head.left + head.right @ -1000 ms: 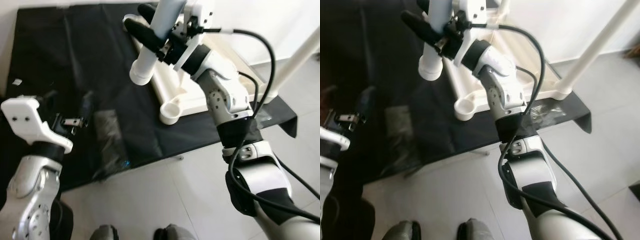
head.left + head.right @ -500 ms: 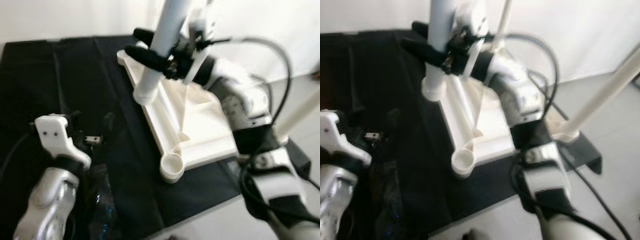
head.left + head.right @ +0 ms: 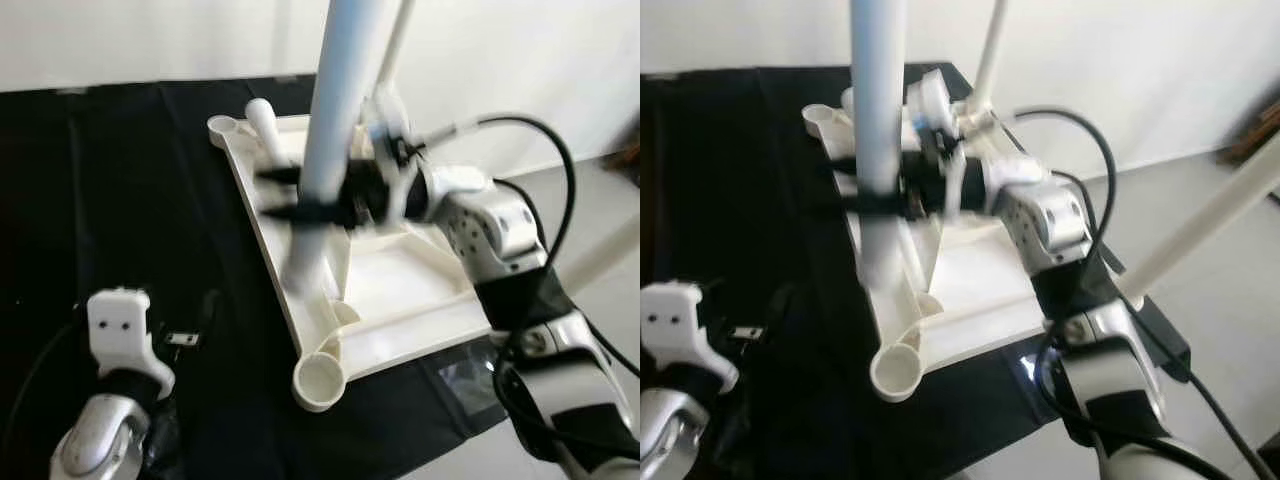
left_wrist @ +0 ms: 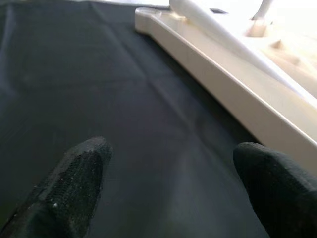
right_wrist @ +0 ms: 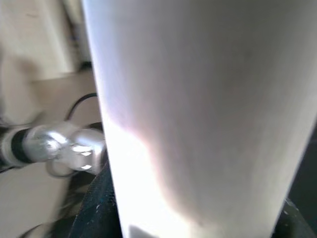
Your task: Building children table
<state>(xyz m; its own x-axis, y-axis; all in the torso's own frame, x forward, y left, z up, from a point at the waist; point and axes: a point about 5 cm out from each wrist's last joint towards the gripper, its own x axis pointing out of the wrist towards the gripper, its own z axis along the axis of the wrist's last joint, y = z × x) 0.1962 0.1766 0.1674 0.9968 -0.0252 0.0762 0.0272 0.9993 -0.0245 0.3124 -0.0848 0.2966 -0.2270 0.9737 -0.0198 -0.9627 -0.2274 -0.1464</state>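
The white children's table top (image 3: 400, 290) lies upside down on a black sheet (image 3: 120, 200). My right gripper (image 3: 300, 195) is shut on a white table leg (image 3: 335, 110) and holds it nearly upright. The leg's blurred lower end hangs over the top's left rail, just behind the empty round corner socket (image 3: 322, 378). In the right wrist view the leg (image 5: 198, 119) is pressed against a black finger (image 5: 99, 208). My left gripper (image 4: 168, 183) is open low over the sheet, left of the table top's edge (image 4: 223, 64), holding nothing.
Another white leg (image 3: 265, 120) lies loose along the far left rail near the far corner socket (image 3: 225, 125). Two fitted legs rise from the top, one at the back (image 3: 395, 45) and one at the right (image 3: 1200, 235). Pale floor lies to the right.
The camera has come closer and tipped toward the table top. My right gripper has swung the leg more upright and lowered its end over the left rail. My left gripper stays open.
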